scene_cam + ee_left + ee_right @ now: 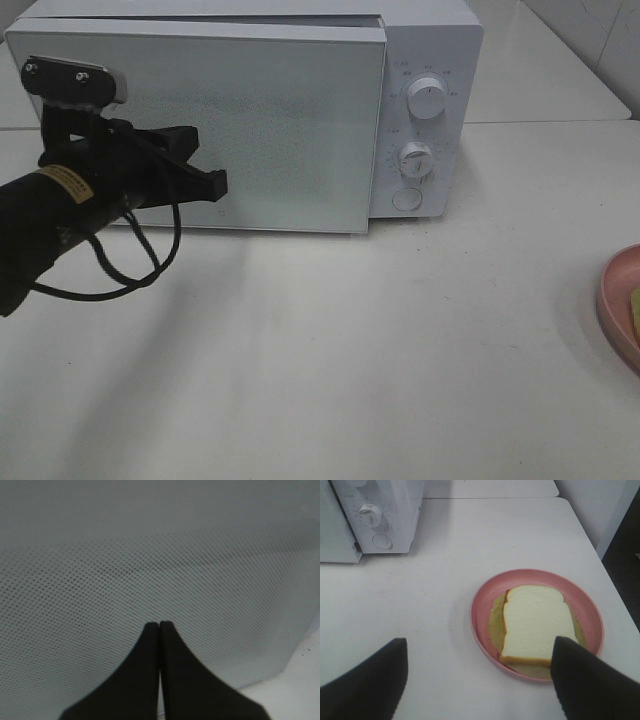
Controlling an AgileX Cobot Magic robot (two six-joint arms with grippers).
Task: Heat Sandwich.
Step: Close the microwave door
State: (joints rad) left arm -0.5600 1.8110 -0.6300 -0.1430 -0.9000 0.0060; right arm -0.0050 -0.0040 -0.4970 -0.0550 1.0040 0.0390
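Sandwich (535, 622) on pink plate (482, 600)

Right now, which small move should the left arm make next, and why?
Probably swing the microwave door wider. It stands only slightly ajar, the shut left gripper sits in front of it, and the sandwich waits on the pink plate.

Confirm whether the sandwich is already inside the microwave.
No: in the right wrist view the sandwich lies on the pink plate on the table, apart from the microwave.
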